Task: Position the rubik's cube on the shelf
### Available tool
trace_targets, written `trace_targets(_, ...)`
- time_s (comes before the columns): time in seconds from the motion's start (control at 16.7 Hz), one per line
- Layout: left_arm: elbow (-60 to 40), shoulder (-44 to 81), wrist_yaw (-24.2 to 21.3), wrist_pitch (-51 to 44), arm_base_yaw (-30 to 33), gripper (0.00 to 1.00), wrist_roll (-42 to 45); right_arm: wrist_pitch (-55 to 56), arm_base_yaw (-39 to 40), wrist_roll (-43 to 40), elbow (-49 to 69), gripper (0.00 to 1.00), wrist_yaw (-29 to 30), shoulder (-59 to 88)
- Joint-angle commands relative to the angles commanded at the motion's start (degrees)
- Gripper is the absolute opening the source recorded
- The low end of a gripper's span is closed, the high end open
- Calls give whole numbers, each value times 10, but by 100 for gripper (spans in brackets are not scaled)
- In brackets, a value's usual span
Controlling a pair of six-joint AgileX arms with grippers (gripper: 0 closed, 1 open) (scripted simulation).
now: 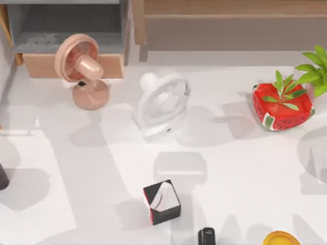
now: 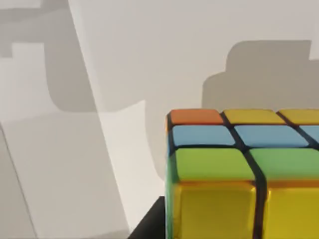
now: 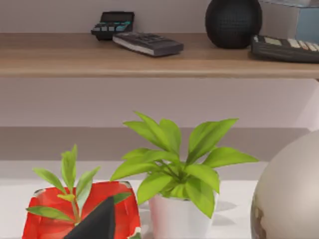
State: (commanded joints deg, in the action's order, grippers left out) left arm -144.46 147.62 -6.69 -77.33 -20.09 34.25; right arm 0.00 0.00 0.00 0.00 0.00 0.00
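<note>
Your desk (image 1: 245, 168) runs white across the whole top view, and the shelf (image 1: 230, 7) lies along its far edge, right of centre. The right wrist view has that shelf's plank (image 3: 99, 62) carrying calculators (image 3: 144, 44) and a dark round speaker (image 3: 233, 22).

On the desk stand a white fan (image 1: 162, 104), a pink fan (image 1: 82, 69) to the far left, a red pot (image 1: 282, 108) to the right and a black box (image 1: 162, 201) near you.

The rubik's cube (image 2: 244, 174) looms close in the left wrist view, above bare desk, so you are probably carrying it with the left arm. I cannot tell how either arm's fingers stand.

I judge the carry is in hand. Next, bring the cube far and right, over the fans, to a bare stretch of plank.
</note>
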Motion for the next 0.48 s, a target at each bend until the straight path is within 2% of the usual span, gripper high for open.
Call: trace_targets(0.48,9,-13,4,-8,1,0,4,0,0,0,0,100,0,0)
